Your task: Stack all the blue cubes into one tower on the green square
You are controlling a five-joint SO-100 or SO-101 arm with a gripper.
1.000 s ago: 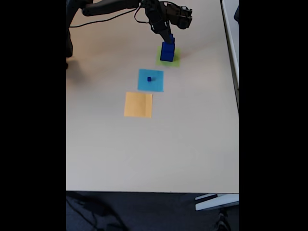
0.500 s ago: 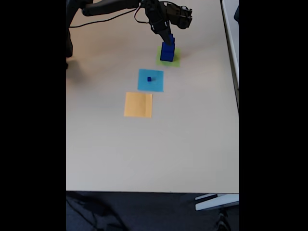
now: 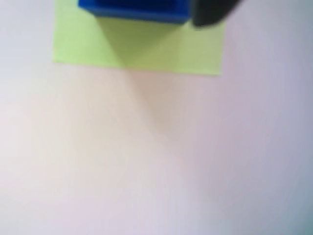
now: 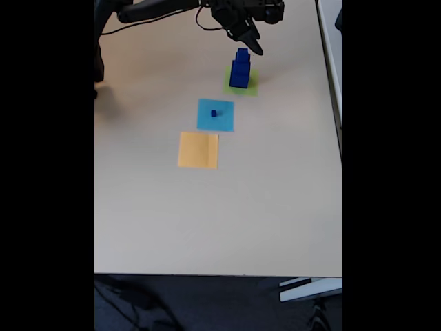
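In the fixed view the gripper (image 4: 252, 44) hangs just above and right of the tower (image 4: 240, 69), clear of it – whether its fingers are spread I cannot tell. The tower stands on the green square (image 4: 251, 87); the tiniest blue cube (image 4: 213, 114) sits apart on the light-blue square (image 4: 216, 115), beside an orange square (image 4: 198, 150)

An all-black arm (image 4: 165, 8) with a black cable and a tapered, pointed black gripper (image 4: 252, 43)

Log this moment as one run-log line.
gripper: beside tower top, jaw state unclear | tower: on green square | tiny cube: on light-blue square, unstacked
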